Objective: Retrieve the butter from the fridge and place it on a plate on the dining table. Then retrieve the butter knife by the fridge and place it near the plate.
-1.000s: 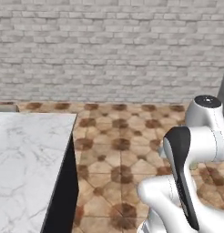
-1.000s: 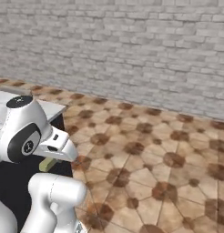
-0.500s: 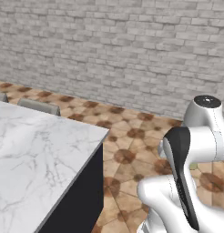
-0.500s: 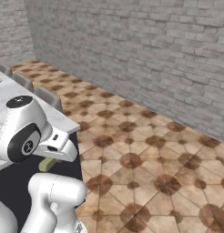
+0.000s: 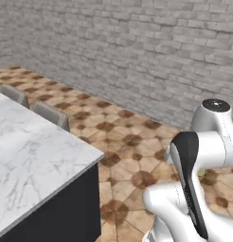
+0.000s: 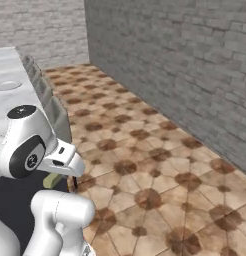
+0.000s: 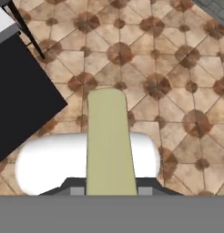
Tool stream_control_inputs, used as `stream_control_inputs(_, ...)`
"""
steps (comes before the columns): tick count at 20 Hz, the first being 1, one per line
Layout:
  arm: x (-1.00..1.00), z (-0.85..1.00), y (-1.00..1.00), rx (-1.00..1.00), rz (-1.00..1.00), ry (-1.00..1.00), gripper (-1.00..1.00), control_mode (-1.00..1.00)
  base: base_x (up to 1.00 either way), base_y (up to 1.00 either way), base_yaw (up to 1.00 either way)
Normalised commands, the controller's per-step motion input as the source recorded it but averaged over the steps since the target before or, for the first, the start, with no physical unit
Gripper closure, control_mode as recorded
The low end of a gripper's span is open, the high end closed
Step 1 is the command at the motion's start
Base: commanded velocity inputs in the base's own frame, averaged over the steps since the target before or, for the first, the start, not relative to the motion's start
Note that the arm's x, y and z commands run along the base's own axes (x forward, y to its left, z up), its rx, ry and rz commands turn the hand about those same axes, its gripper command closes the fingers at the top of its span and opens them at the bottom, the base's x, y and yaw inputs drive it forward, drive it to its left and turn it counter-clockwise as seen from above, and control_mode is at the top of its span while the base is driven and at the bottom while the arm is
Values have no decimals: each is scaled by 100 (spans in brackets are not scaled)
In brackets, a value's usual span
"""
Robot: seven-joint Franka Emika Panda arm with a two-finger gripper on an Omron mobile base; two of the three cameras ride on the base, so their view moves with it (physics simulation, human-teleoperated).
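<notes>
Jaws closed on the butter (image 7: pixel 110 145): in the hand view the pale yellow-green stick runs lengthwise up from between the finger tips, held above the tiled floor (image 7: pixel 177 68). In the right base view one end of the stick (image 6: pixel 52 180) pokes out below the wrist. The gripper (image 7: pixel 108 190) hangs clear of the table. The white marble dining table (image 5: pixel 28 160) stands at left on a dark base, with grey seats (image 5: pixel 52 115) tucked along its far edge. Far down its top, the plate (image 6: pixel 6 85) shows faintly. A grey brick wall (image 5: pixel 137 56) closes the back.
</notes>
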Motion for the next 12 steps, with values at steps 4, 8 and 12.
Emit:
stream_control_inputs(4,0,0,0,0,0,0,100,100,38,-100,51)
stream_control_inputs(8,0,0,0,0,0,0,100,100,64,-100,48)
stream_control_inputs(12,0,0,0,0,0,0,100,100,72,-100,47)
